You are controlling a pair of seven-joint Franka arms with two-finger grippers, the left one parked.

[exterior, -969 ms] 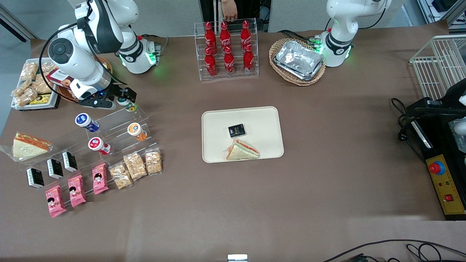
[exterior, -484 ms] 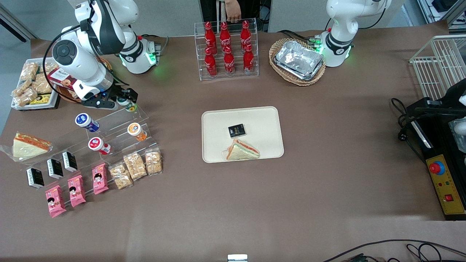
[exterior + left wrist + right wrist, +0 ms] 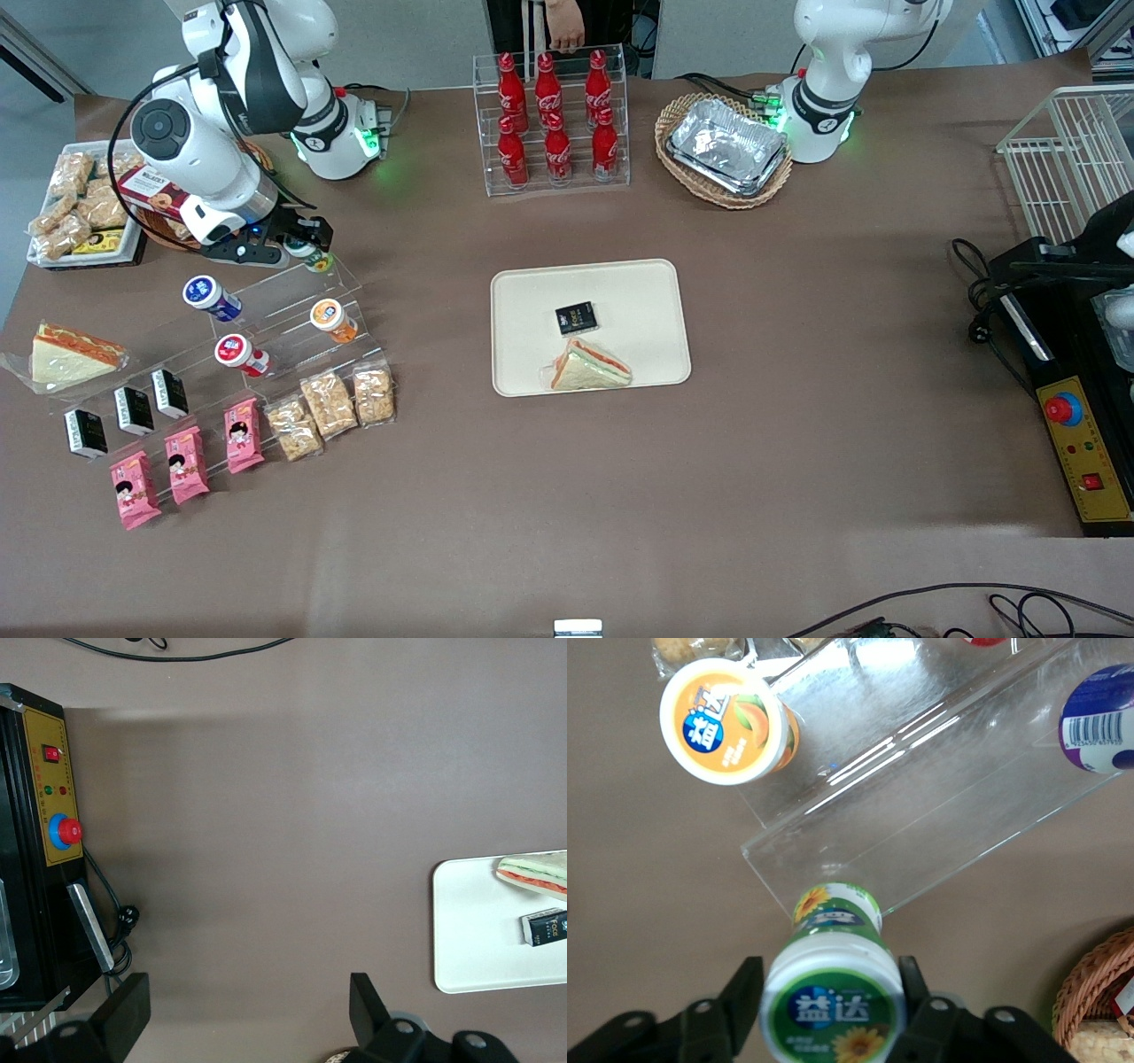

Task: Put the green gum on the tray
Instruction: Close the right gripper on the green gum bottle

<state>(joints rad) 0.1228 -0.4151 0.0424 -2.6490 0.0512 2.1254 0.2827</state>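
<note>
Reaches low over the acrylic step stand (image 3: pixel 292 306), wrist bent down; gripper (image 3: pixel 828 997) closing on the green gum (image 3: pixel 833 992), 2 fingers (image 3: pixel 744 992) still open around its lid.

Brown table (image 3: pixel 797 461) bearing tray (image 3: pixel 651 292)

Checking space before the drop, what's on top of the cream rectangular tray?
The cream rectangular tray carries a small black packet and a wrapped triangular sandwich. Anything beneath them is hidden.
</note>
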